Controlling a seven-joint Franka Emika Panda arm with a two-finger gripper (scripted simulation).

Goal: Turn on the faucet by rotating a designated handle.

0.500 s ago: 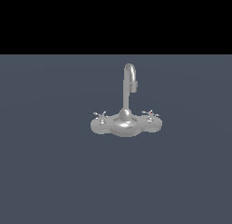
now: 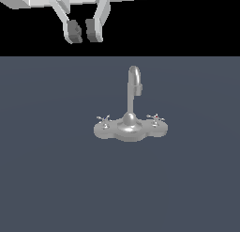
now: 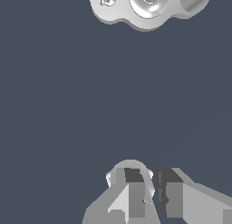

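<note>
The claw [image 2: 84, 31] hangs high up with a narrow gap, holding nothing. The faucet [image 2: 131, 118] and its handle [image 2: 103, 119] sit far below, toward the exterior view's right.

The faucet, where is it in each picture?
Exterior view: the faucet stands just right of the picture's middle, well below the gripper.
Wrist view: part of its flat lobed base shows with a handle on it, cut off by the picture's edge, far from the gripper.
Shared landmark: that shiny lobed base, seen in both.
</note>
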